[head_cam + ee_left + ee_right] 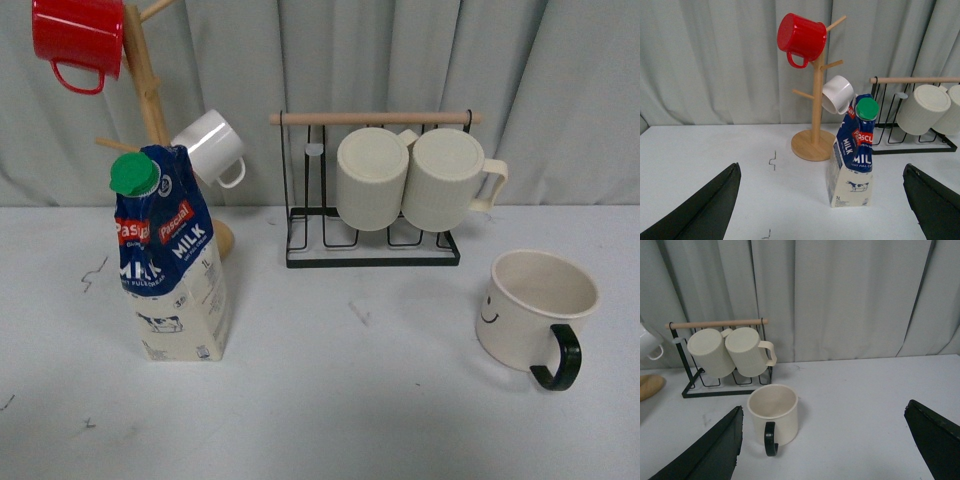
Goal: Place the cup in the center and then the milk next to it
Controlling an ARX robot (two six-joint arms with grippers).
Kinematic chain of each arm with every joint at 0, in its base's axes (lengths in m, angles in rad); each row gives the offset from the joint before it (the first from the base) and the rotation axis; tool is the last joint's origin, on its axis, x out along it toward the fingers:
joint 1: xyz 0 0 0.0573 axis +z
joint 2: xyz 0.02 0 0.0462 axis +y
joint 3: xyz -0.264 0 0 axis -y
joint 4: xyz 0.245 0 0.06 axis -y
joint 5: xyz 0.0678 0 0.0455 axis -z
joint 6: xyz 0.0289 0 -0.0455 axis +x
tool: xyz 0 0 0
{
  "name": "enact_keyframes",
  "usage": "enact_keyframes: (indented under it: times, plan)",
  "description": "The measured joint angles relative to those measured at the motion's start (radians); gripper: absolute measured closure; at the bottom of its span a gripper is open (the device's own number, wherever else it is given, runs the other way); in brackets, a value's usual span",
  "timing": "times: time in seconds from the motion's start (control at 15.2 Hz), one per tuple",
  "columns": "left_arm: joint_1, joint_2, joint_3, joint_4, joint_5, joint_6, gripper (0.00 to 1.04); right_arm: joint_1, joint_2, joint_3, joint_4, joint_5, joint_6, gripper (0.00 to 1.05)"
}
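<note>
The cup, a wide cream mug with a black handle and a small smiley face, stands upright at the right of the table. In the right wrist view the cup sits ahead of my open right gripper, nearer one finger, handle toward the camera. The milk, a tall carton with blue top and green cap, stands at the left. My left gripper is open, and the milk stands a little ahead between its spread fingers. Neither gripper shows in the front view.
A wooden mug tree behind the milk carries a red mug and a small white mug. A black wire rack at the back centre holds two ribbed cream mugs. A grey curtain hangs behind the white table.
</note>
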Motion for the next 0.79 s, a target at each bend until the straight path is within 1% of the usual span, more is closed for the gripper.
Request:
enact_keyframes:
  times: [0.79]
  plan:
    - [0.000, 0.000, 0.000, 0.000, 0.000, 0.000, 0.07, 0.000, 0.000, 0.000, 0.000, 0.000, 0.000, 0.06]
